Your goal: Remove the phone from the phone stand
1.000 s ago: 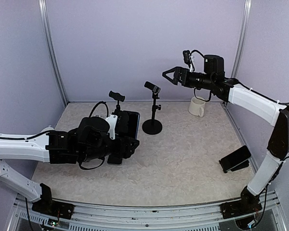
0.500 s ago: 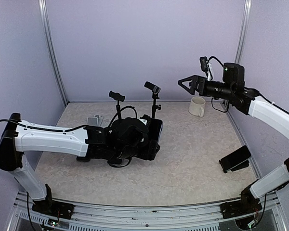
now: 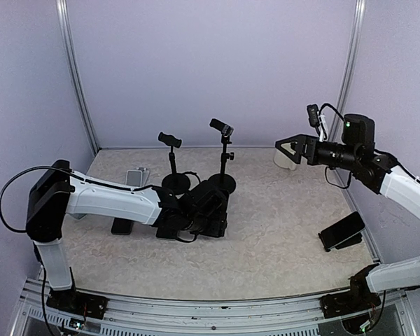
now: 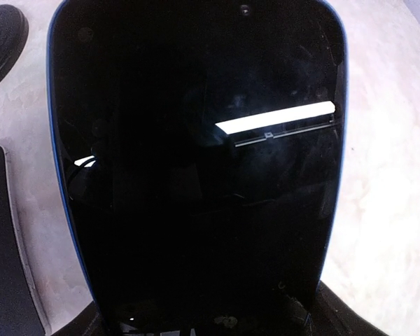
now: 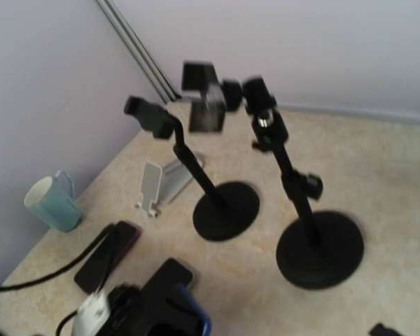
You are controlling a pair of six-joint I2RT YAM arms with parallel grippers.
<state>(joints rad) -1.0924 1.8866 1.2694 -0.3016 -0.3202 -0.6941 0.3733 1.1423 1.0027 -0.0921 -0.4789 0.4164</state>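
Note:
My left gripper [image 3: 211, 215] is low over the table's middle, shut on a black phone with a blue edge [image 3: 220, 204]. That phone fills the left wrist view [image 4: 196, 175] and hides the fingers there. It also shows at the bottom of the right wrist view [image 5: 192, 318]. Two tall black clamp stands [image 3: 171, 159] [image 3: 225, 152] stand empty just behind it. A second dark phone [image 3: 343, 227] leans on a small black stand at the right. My right gripper [image 3: 289, 150] is open and empty, high at the back right.
A small white folding stand [image 3: 138, 176] sits at the back left, also in the right wrist view [image 5: 157, 185]. A dark phone [image 3: 122, 225] lies flat on the left. A white mug [image 3: 285, 161] is behind my right gripper. A teal mug [image 5: 52, 203] stands by the left wall.
My left arm has stretched out and carried the blue-edged phone right, down to the table's middle. My right gripper has drawn back to the right, away from the tall stands.

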